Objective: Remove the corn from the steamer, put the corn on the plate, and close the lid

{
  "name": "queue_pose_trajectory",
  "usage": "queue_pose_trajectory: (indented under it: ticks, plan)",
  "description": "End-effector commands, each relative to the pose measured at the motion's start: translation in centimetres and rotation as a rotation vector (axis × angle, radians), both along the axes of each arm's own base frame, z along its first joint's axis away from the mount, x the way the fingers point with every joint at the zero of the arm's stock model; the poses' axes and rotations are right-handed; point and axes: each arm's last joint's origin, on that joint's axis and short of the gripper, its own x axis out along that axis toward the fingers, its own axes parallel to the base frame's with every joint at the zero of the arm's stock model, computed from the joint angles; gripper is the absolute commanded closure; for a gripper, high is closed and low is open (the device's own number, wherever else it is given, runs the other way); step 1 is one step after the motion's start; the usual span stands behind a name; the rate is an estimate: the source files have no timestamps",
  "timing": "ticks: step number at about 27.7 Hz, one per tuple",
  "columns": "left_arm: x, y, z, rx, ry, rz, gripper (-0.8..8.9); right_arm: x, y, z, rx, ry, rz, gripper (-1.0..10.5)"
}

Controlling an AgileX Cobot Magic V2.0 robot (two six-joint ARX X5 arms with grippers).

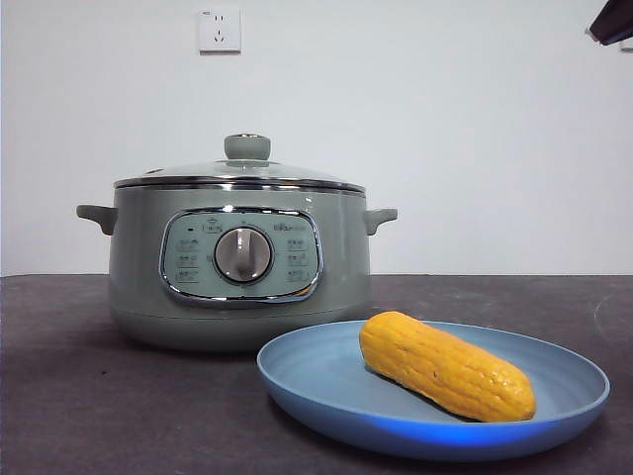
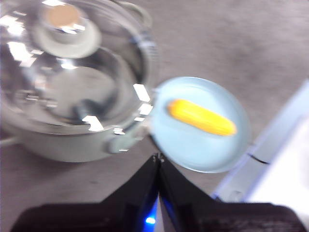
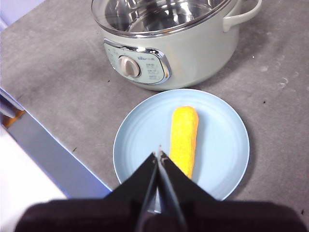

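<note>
Corn (image 1: pixel 447 365), bumpy yellow-orange cob, lies on shallow blue plate (image 1: pixel 326 391), just beside steamer (image 1: pixel 237 267). Domed glass lid (image 1: pixel 240 171), steel rim, seated on sage-green pot. Dark matte surface (image 1: pixel 89 396). Left claw (image 2: pixel 158 157) closed, empty, above pot and plate. Right claw (image 3: pixel 159 153) closed, empty, above plate.

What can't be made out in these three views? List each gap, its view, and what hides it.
- Panel lettering on the steamer: too small in the front and right wrist views.
- Steamer's inside: left wrist view is blurred, with glare on the lid.
- Lid knob: cut off by the edge in the right wrist view.
- Far rim of the plate: partly hidden by the corn in the front view.
</note>
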Motion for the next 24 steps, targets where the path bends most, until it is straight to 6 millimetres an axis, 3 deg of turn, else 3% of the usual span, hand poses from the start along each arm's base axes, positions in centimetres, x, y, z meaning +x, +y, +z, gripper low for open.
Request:
queue_pose_trajectory:
  ticks: [1, 7, 12, 15, 19, 24]
  plan:
    - [0.2, 0.2, 0.1, 0.041, -0.036, 0.033, 8.17, 0.0, 0.0, -0.2, -0.004, -0.001, 0.002, 9.5]
    - [1.2, 0.2, 1.3, 0.010, -0.200, 0.092, 8.17, 0.0, 0.0, -0.2, -0.004, -0.001, 0.002, 9.5]
    - [1.5, 2.2, 3.5, -0.032, -0.499, 0.233, 8.17, 0.0, 0.0, -0.2, -0.004, -0.001, 0.003, 9.5]
    - [0.8, 3.4, 3.3, -0.059, -0.635, 0.288, 8.17, 0.0, 0.0, -0.2, -0.004, -0.001, 0.003, 9.5]
    - [-0.9, 5.3, 0.4, -0.067, -0.754, 0.391, 8.17, 0.0, 0.0, -0.2, -0.004, -0.001, 0.003, 9.5]
    - [-3.6, 7.2, -5.9, -0.025, -0.826, 0.545, 8.17, 0.0, 0.0, -0.2, -0.004, -0.001, 0.003, 9.5]
